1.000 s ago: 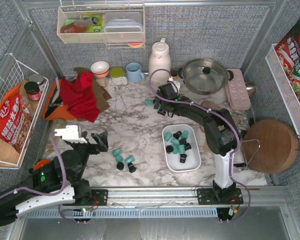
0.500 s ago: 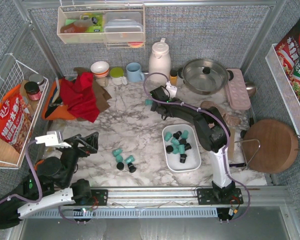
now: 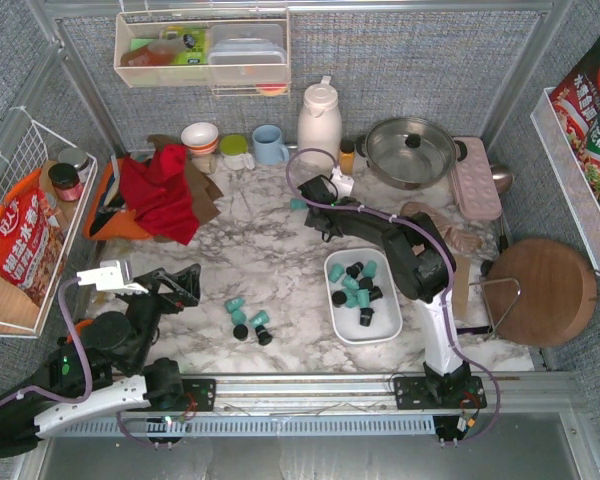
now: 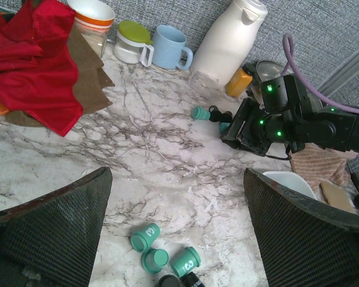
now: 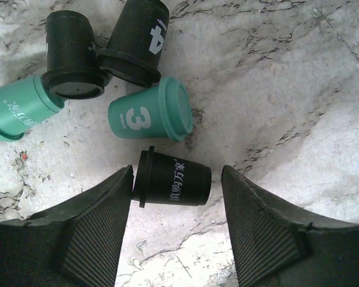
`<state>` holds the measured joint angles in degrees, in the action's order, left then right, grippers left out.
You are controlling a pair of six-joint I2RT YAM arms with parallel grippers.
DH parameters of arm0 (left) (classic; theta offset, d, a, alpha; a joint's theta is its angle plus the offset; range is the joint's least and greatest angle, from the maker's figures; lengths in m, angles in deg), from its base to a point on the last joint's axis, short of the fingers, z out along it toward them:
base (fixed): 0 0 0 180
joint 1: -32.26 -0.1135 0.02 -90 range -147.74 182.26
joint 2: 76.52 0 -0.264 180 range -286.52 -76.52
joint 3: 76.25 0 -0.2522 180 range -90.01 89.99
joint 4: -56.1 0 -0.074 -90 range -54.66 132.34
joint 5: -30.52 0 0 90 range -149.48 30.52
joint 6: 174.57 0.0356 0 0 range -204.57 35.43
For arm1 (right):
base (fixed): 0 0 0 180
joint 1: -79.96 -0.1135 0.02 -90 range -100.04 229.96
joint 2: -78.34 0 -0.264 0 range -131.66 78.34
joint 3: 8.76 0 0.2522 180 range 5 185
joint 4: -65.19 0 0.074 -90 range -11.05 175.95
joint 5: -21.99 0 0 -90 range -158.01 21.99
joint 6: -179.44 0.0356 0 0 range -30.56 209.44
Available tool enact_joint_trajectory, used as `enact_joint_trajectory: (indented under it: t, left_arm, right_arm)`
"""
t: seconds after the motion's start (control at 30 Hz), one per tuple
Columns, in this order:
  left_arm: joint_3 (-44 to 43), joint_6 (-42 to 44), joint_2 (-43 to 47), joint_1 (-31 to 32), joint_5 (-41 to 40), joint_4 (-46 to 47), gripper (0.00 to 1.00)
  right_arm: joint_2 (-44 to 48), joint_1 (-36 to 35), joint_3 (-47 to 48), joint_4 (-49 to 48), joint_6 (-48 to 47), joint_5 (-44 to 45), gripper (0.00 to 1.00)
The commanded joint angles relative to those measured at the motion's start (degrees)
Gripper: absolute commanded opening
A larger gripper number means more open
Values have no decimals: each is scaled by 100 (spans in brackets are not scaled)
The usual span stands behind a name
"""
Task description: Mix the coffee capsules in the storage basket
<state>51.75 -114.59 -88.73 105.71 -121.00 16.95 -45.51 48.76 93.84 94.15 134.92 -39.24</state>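
The marble table (image 3: 260, 255) carries the basket (image 3: 390, 330) right of centre, just in front of the right arm. It is a white, shallow tray with rounded corners and a smooth rim. In it lie mixed teal and black capsules (image 3: 357, 290), some tipped on their sides.

The left gripper (image 3: 185, 280) hangs above the table's left side, jaws spread wide and holding nothing.

The right gripper (image 5: 176, 173) is down at the back of the table, just behind the basket. Its jaws straddle a black capsule (image 5: 172, 185) lying on its side, not yet clamped. The left finger (image 5: 96, 227) is at the capsule's rim and a gap shows at the other end.

More loose capsules (image 3: 248, 320) lie left of the basket.

Each capsule is a stubby cup with a flanged rim. A teal capsule (image 5: 149, 116) beside the gripper bears a white 3.
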Motion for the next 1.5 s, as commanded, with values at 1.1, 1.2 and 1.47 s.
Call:
enact_joint_trajectory:
  t: [1.1,1.2,1.47]
  left_arm:
    - [-30,-14,28,2,-49,-72,99]
    - [-17,-1,-6,2,-52,-48,99]
    - [-1,19,-172,2,-79,-24,99]
  right_arm:
    - [3526,-762,-2264,836,-1744,855,47]
    - [4286,-839,-2897,1173,-1625,792,47]
    - [5946,-902,-4226,1871,-1224,322,49]
